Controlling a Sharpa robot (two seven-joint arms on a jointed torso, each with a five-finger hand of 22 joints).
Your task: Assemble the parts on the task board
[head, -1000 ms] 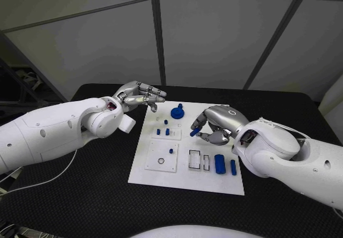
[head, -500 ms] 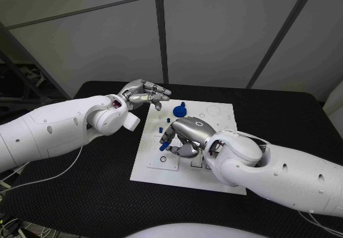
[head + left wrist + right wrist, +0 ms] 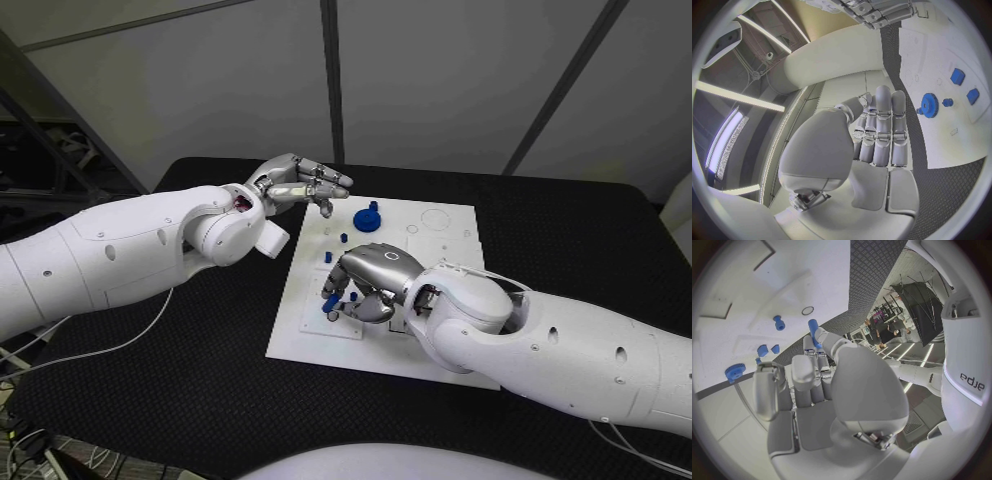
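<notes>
**Peg held over the task board**

Task board (image 3: 433,225) lies flat on the black table (image 3: 173,390). Right hand (image 3: 368,280) hangs over the board's middle, fingers curled, pinching a small blue peg (image 3: 813,328) between thumb and a finger; the peg's free end points down at the board beside a small ring mark (image 3: 807,310). In the head view the peg (image 3: 333,301) shows just under the fingertips, above the board's raised square plate (image 3: 310,325). Left hand (image 3: 300,185) hovers just off the board's far corner, fingers bent inward and close together, nothing in them. Blue gear (image 3: 368,219) stands on the board near that hand. Two small blue blocks (image 3: 957,76) sit in front of the gear.
</notes>
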